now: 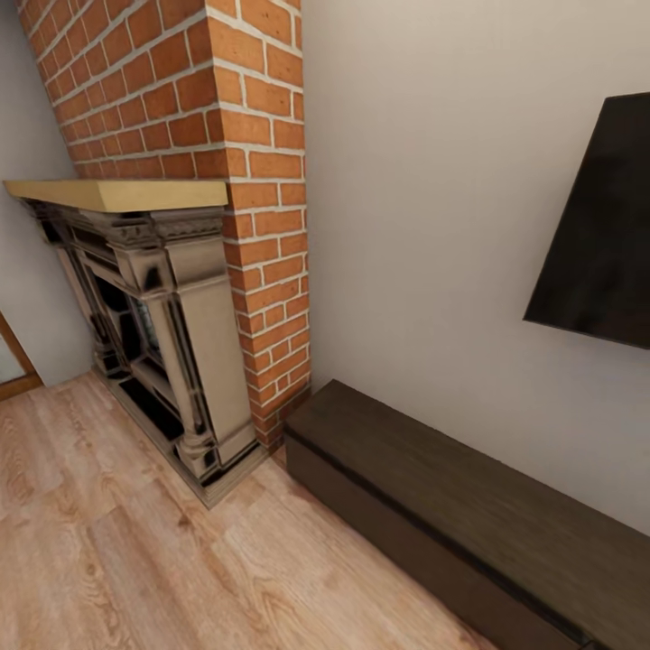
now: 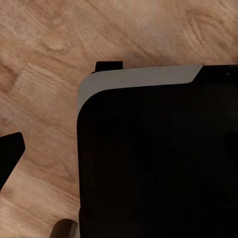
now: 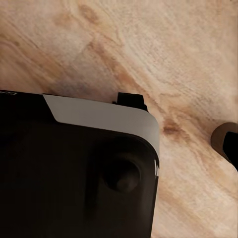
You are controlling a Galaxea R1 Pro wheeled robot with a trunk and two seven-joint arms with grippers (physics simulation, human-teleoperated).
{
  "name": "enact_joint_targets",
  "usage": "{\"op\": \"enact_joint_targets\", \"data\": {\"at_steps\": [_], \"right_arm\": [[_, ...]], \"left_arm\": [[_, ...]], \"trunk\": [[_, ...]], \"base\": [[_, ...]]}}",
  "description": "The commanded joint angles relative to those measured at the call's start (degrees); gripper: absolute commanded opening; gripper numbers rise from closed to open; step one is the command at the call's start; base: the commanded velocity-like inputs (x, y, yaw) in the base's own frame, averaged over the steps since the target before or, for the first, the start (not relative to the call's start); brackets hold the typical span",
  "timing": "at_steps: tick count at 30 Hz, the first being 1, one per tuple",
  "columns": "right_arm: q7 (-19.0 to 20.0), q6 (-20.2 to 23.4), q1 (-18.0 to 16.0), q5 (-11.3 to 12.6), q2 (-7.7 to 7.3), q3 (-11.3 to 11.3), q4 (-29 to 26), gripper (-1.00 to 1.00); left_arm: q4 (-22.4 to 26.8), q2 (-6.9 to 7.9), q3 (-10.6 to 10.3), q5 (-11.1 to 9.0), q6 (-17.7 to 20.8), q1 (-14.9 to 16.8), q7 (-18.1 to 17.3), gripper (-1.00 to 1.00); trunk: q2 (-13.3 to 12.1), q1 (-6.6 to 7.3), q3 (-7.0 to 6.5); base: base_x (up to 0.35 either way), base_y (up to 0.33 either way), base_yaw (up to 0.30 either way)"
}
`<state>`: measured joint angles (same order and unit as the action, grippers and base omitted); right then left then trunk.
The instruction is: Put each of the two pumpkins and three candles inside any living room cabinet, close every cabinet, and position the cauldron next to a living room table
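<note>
1. Standing along a pale wall [image 1: 424,226], the long, low dark brown cabinet [image 1: 469,506] runs from the middle of the head view toward its lower right corner; its flat fronts sit flush and shut, and its top is bare.
2. An ornate beige-and-black fireplace [image 1: 171,343] with a yellowish mantel [image 1: 117,192] stands to the cabinet's left, set against a red brick chimney [image 1: 235,135] whose base comes down just beside the cabinet's near end.
3. A dark flat screen [image 1: 600,235] hangs on the wall above the cabinet's far stretch.
4. Light wood plank floor [image 1: 117,542] covers the foreground of the head view.
5. Both wrist views look down on the same grained floor, with the robot's black, grey-edged base [image 2: 158,158] taking up much of each.
6. A dark tip [image 2: 10,156] pokes in at the edge of the left wrist view, and another [image 3: 228,141] at the edge of the right wrist view; whether either gripper is wide or narrow cannot be told.
</note>
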<state>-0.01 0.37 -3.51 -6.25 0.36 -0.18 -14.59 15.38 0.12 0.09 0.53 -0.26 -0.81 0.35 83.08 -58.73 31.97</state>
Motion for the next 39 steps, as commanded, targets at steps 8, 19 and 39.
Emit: {"op": "enact_joint_targets", "data": {"at_steps": [8,19,39], "right_arm": [[0.0,0.0,0.0,0.0,-0.06,-0.1,0.0,1.0],[0.0,-0.1,0.0,0.0,-0.17,-0.1,0.0,1.0],[0.1,-0.1,0.0,0.1,-0.39,-0.2,-0.5,1.0]], "left_arm": [[0.0,-0.01,0.0,0.0,0.0,0.0,0.1,1.0],[0.0,-0.02,0.0,0.0,0.0,0.0,0.1,1.0],[0.1,-0.03,0.2,-0.7,0.1,0.0,0.0,1.0]], "trunk": [[0.0,0.0,0.74],[0.0,0.0,1.77],[0.0,0.0,3.03]], "base": [[0.016,0.0,0.0],[0.0,0.0,0.0],[0.0,0.0,-0.177]]}}
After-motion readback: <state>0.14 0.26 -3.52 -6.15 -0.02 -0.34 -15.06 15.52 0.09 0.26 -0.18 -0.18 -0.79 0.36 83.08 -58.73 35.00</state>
